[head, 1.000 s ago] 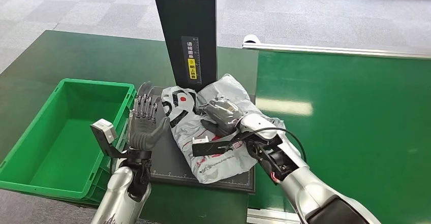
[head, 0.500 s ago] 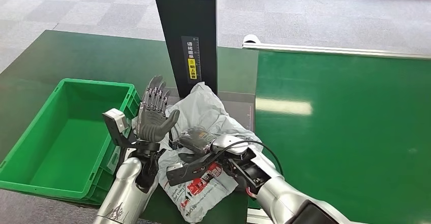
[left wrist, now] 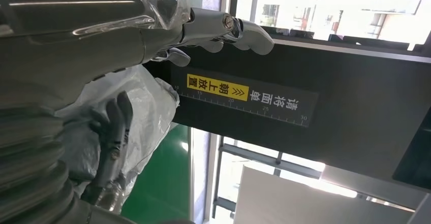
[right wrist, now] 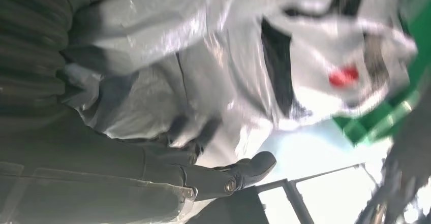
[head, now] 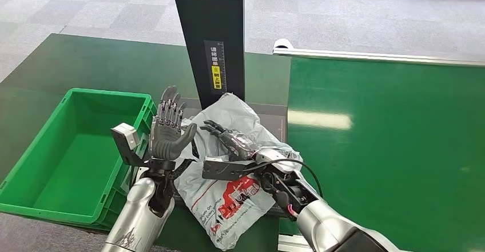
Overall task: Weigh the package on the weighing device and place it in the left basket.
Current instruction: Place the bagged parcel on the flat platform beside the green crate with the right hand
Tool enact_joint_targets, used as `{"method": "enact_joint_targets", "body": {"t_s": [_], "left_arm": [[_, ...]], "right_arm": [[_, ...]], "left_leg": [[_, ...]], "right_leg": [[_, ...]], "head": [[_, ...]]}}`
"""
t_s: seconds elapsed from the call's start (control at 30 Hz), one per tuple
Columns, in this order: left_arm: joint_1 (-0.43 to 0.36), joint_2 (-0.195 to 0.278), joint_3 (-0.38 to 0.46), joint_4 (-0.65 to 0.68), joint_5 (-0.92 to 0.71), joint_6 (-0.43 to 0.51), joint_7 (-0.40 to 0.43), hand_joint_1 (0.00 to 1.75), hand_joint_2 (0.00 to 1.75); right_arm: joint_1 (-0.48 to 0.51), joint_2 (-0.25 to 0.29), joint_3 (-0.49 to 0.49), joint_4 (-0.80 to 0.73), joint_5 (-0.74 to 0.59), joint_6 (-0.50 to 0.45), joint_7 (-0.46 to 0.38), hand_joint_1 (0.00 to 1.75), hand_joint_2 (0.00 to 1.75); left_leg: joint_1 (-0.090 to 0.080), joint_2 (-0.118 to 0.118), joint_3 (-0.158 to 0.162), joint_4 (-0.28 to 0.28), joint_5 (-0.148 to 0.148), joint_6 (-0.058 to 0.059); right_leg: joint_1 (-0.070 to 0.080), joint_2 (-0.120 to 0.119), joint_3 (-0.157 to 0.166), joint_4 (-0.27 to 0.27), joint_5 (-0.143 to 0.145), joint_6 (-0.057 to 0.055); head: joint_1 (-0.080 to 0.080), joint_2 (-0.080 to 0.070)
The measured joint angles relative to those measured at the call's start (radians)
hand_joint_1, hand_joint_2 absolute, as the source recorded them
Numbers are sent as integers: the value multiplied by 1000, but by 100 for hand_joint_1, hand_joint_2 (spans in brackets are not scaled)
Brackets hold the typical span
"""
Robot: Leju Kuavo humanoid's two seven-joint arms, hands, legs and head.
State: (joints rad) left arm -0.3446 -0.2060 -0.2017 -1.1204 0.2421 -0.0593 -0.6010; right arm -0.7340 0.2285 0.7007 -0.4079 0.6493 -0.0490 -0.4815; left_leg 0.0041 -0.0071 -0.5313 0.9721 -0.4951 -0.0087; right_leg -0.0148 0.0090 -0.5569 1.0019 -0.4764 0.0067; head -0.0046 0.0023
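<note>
The grey plastic package (head: 234,203) with red print lies crumpled on the black weighing plate (head: 269,120), and its lower end hangs over the plate's front edge. My right hand (head: 229,139) lies across its top with fingers stretched out, no longer curled on it. My left hand (head: 169,129) stands upright and open just left of the package, palm towards it, beside the basket's wall. The left wrist view shows the package (left wrist: 147,97) and the right hand's fingers (left wrist: 114,132) lying against it. Close up in the right wrist view, the package (right wrist: 284,56) presses against my right hand (right wrist: 152,173).
The green basket (head: 34,166) stands at the left, with nothing in it. The scale's tall black post (head: 211,35) with a ruler label rises behind the plate. To the right runs a green conveyor surface (head: 389,138) with a metal rail (head: 372,56).
My right hand dragged the package forward and left off the plate's middle, then uncurled its fingers over it. The left hand stayed open beside the package.
</note>
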Motion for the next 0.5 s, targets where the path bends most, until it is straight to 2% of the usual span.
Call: {"method": "enact_joint_targets", "body": {"t_s": [0.1, 0.2, 0.33, 0.43, 0.5], "left_arm": [[0, 1, 7, 0, -6, 4, 0, 0, 175], [0, 1, 13, 0, -12, 5, 2, 0, 175], [0, 1, 22, 0, -20, -5, 5, 0, 175], [0, 1, 29, 0, -22, -13, 7, 0, 175], [1, 1, 35, -2, -27, -15, 12, 0, 175]], "right_arm": [[32, -8, -44, -38, -53, 3, -41, 0, 175], [72, -16, -85, -90, -127, 55, -99, 0, 175], [156, -29, -157, -226, -291, 231, -182, 0, 175], [226, -41, -211, -356, -410, 360, -193, 0, 175], [268, -47, -248, -440, -468, 409, -186, 0, 175]], "left_leg": [[0, 0, 0, 0, 0, 0], [0, 0, 0, 0, 0, 0], [0, 0, 0, 0, 0, 0], [0, 0, 0, 0, 0, 0], [0, 0, 0, 0, 0, 0]], "right_leg": [[0, 0, 0, 0, 0, 0], [0, 0, 0, 0, 0, 0], [0, 0, 0, 0, 0, 0], [0, 0, 0, 0, 0, 0], [0, 0, 0, 0, 0, 0]], "head": [[0, 0], [0, 0], [0, 0], [0, 0], [0, 0]]}}
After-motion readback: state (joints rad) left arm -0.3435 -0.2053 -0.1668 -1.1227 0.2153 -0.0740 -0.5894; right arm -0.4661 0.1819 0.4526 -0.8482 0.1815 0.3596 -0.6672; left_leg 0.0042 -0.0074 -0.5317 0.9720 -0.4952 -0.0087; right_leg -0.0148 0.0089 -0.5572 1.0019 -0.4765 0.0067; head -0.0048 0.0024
